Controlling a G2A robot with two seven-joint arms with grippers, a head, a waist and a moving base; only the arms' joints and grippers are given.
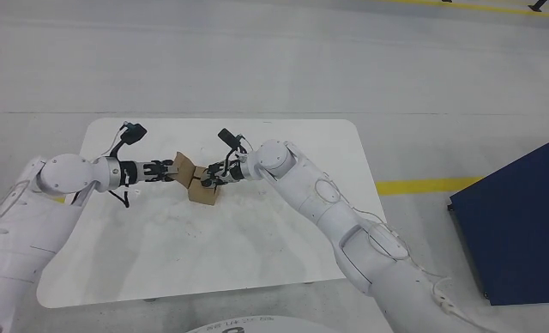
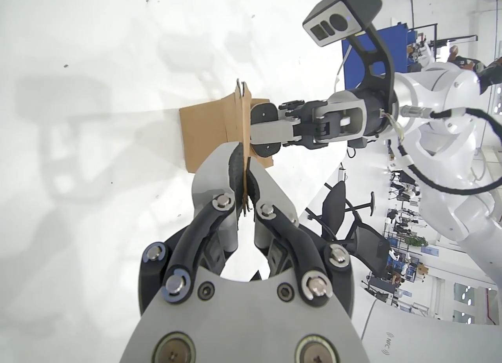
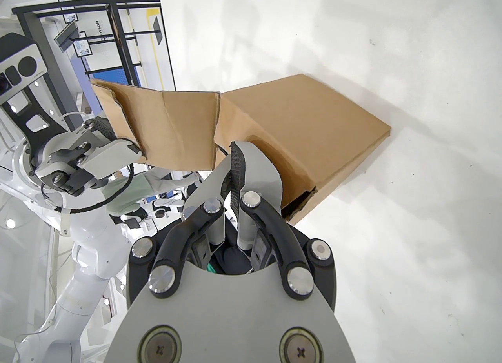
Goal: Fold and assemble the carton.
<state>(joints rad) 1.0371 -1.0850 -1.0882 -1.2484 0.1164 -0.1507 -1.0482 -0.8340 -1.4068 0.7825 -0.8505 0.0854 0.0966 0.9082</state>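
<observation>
Left pincer (image 2: 244, 158): closed on the thin edge of a flap (image 3: 172, 129) of the carton (image 3: 306, 121), the board pinched between both pads. Right pincer (image 3: 233, 158): fingers drawn together at the carton's side wall, apparently nipping its edge, though the contact itself is hidden behind them. The two pincers are set facing each other across the carton, near the middle of the white surface (image 1: 257, 247).

Carton: brown corrugated board, partly flattened, one lower edge resting on the surface, the held flap raised clear of it. Judged light; stiff across each panel, but readily bent at the scored lines and easily creased or torn at the slits. The rubber pads should hold it without slip. It is best taken at flap edges close to a score, so that the fold is steered and the panel is not buckled.

Contents: a narrow gap (image 3: 300, 206) is open at one end; nothing is seen inside, and most of the interior is hidden.
</observation>
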